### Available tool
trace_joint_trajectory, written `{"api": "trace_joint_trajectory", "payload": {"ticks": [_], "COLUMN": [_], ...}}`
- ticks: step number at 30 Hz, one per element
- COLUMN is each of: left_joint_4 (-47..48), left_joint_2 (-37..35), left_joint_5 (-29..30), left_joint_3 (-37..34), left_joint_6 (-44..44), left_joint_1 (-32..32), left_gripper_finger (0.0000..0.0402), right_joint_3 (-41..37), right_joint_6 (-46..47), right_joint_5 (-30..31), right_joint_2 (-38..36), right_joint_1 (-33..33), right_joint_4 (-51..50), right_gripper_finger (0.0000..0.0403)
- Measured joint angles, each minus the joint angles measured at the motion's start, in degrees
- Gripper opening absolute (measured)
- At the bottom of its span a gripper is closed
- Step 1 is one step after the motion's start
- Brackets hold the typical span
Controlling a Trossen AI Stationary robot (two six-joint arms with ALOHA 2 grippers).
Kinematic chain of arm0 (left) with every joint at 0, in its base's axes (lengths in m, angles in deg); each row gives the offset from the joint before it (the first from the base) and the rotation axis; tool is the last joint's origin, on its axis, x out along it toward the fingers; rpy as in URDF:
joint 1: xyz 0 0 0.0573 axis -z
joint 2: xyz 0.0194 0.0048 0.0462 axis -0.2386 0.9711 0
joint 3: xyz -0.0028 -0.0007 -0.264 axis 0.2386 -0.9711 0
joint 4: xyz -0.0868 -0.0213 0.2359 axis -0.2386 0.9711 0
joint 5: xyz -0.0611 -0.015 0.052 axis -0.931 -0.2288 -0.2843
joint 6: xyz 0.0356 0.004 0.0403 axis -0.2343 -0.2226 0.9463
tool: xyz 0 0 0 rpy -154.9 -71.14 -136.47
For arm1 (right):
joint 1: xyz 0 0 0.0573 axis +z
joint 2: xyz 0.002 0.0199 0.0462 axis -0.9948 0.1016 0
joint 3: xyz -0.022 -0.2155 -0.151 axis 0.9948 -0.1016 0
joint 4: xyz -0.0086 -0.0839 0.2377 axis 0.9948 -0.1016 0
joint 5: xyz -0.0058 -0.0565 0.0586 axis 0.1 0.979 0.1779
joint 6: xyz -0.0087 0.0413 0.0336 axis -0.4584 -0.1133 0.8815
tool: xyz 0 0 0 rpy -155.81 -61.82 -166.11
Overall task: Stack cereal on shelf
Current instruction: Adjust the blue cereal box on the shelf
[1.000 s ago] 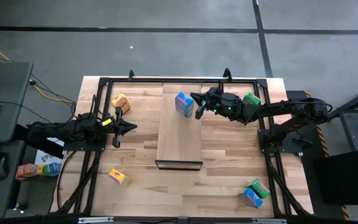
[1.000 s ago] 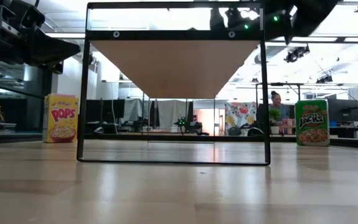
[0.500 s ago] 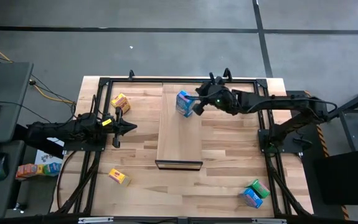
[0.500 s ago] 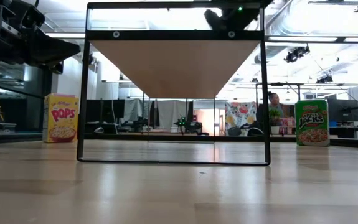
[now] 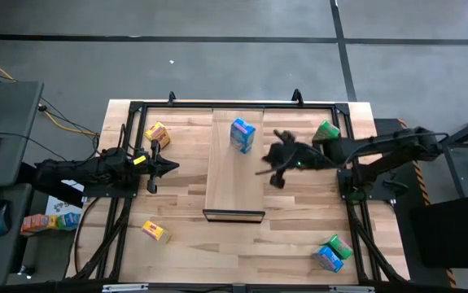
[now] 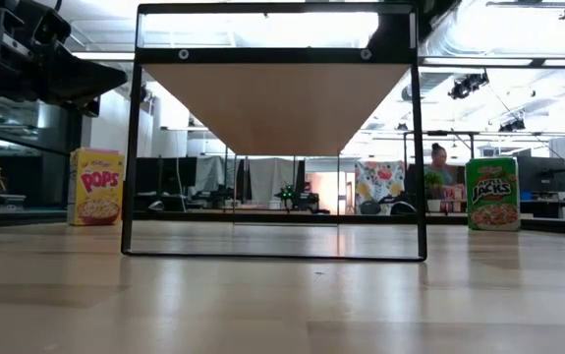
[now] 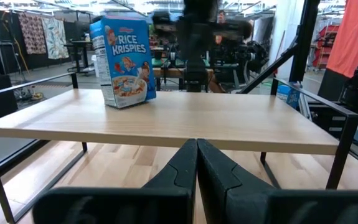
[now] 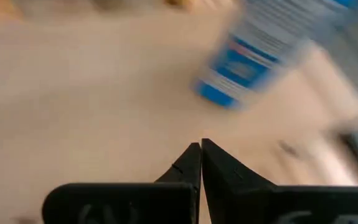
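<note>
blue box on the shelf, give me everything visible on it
The blue cereal box is a small carton printed "Rice Krispies" with a cereal bowl picture. It stands upright, turned slightly askew, near one end of the shelf, resting only on the pale board. No other box touches it. The right gripper, shut, is off to the side of it, not in contact; the left gripper is shut beyond the shelf's opposite side.

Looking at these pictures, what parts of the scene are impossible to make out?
- Right gripper: smeared by motion in the high view.
- Blue cereal box: print blurred in the right wrist view.
- Shelf top: hidden in the low view, which sees only its underside.
- Blue and green boxes: labels too small in the high view.
</note>
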Motion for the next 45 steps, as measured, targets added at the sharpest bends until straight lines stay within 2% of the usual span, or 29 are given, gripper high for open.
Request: {"api": "trace_joint_trajectory", "payload": {"ticks": [2, 7, 10, 15, 20, 27, 41, 45], "left_joint_4": [0.0, 0.0, 0.0, 0.0, 0.0, 0.0, 0.0, 0.0], "left_joint_2": [0.0, 0.0, 0.0, 0.0, 0.0, 0.0, 0.0, 0.0], "left_joint_5": [0.0, 0.0, 0.0, 0.0, 0.0, 0.0, 0.0, 0.0], "left_joint_3": [0.0, 0.0, 0.0, 0.0, 0.0, 0.0, 0.0, 0.0], "left_joint_6": [0.0, 0.0, 0.0, 0.0, 0.0, 0.0, 0.0, 0.0], "left_joint_1": [0.0, 0.0, 0.0, 0.0, 0.0, 0.0, 0.0, 0.0], "left_gripper_finger": [0.0003, 0.0003, 0.0003, 0.0003, 0.0003, 0.0003, 0.0003, 0.0003], "right_joint_3": [-3.3, -8.0, -8.5, -7.0, -5.9, -5.7, -5.7, -5.7], "right_joint_6": [-1.3, -1.4, -0.1, 1.0, 1.3, 0.9, -5.0, -4.2], "right_joint_5": [-1.4, 2.1, 6.7, 8.7, 16.9, 23.6, 33.7, 32.5], "right_joint_2": [0.5, 3.8, 6.8, 12.5, 15.6, 16.0, 15.8, 15.7], "right_joint_1": [1.0, 1.2, 1.2, 1.2, 1.2, 1.2, 0.6, -1.5], "right_joint_4": [9.4, 26.1, 32.2, 40.5, 40.4, 40.3, 35.8, 34.3], "right_gripper_finger": [0.0, 0.0, 0.0, 0.0, 0.0, 0.0, 0.0, 0.0]}}
